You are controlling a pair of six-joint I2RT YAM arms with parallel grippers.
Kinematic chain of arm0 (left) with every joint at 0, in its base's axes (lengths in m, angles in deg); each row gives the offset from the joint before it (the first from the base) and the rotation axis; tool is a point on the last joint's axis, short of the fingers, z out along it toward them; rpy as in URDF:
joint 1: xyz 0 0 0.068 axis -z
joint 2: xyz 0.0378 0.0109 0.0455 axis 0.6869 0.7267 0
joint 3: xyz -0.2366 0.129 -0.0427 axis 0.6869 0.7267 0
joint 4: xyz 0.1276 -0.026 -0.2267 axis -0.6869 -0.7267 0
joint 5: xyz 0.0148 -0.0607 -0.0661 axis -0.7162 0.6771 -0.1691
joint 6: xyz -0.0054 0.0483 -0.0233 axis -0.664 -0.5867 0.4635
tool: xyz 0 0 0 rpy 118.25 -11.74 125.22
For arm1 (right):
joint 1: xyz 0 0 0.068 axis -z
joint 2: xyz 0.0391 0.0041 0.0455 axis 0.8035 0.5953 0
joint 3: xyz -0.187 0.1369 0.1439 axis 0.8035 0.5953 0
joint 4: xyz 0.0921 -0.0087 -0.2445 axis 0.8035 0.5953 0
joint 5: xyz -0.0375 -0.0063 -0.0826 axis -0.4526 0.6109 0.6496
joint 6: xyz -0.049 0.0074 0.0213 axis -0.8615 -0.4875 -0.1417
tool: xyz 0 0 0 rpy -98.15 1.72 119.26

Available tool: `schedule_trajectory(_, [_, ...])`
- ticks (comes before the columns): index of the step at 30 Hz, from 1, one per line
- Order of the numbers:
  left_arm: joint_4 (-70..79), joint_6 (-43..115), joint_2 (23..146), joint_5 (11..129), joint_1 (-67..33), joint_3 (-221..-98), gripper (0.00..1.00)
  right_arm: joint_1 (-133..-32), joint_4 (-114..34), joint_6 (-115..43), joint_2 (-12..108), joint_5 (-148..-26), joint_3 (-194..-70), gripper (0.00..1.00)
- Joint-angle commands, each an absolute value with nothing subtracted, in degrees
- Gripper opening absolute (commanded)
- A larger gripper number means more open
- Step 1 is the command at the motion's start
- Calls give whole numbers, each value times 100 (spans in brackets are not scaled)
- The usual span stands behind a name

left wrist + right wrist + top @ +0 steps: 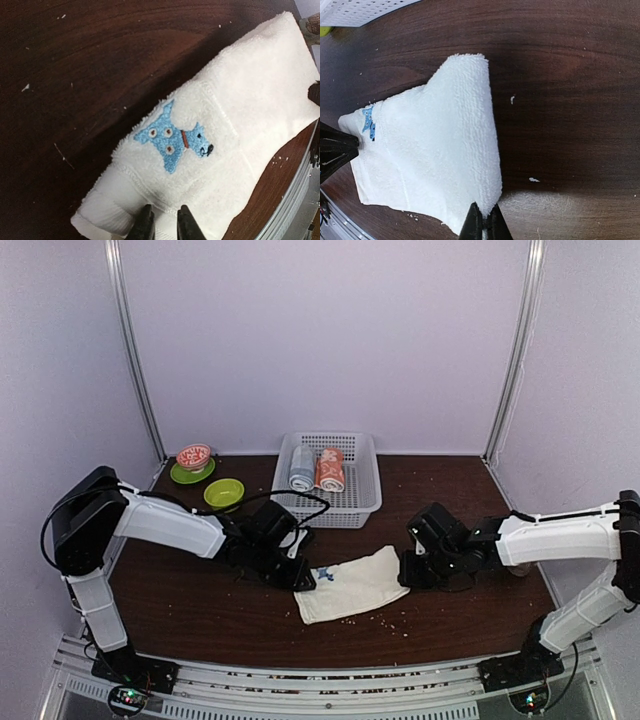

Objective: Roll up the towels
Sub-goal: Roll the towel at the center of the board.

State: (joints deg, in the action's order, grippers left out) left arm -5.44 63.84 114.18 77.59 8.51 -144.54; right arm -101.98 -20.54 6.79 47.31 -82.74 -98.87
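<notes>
- The cream towel [352, 585] is spread on the counter [200, 600].
- Its embroidered end is at the parted fingers of the left end effector [164, 212].
- Its far corner is clenched by the right end effector [484, 214].

White arms [170, 523], black joints [445, 530], cables [300, 502]

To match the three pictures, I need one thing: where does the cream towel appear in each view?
Top external: cream towel just below centre.
Left wrist: cream towel runs diagonally, bottom centre to top right.
Right wrist: cream towel left of centre, reaching the bottom edge.
Shared landmark: its blue dog embroidery.
</notes>
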Motion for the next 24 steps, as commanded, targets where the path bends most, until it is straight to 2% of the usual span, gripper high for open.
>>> schedule_trajectory(1, [-199, 6529, 11595, 8020, 838, -14531, 18, -10550, -1028, 143, 4931, -7541, -10481, 0])
schedule_trajectory(11, [156, 6720, 11618, 8146, 882, -14233, 17, -11112, -1393, -52, 5734, -7959, -11086, 0])
schedule_trajectory(20, [231, 6767, 11538, 8155, 884, -14110, 17, -11223, -1868, -339, 6027, -8387, -10953, 0])
schedule_trajectory(22, [196, 6753, 11445, 8142, 882, -14131, 17, -11218, -1952, -346, 6059, -8430, -10892, 3])
schedule_trajectory(24, [164, 6751, 11314, 8125, 882, -14164, 17, -11211, -2079, -298, 6090, -8452, -10836, 11])
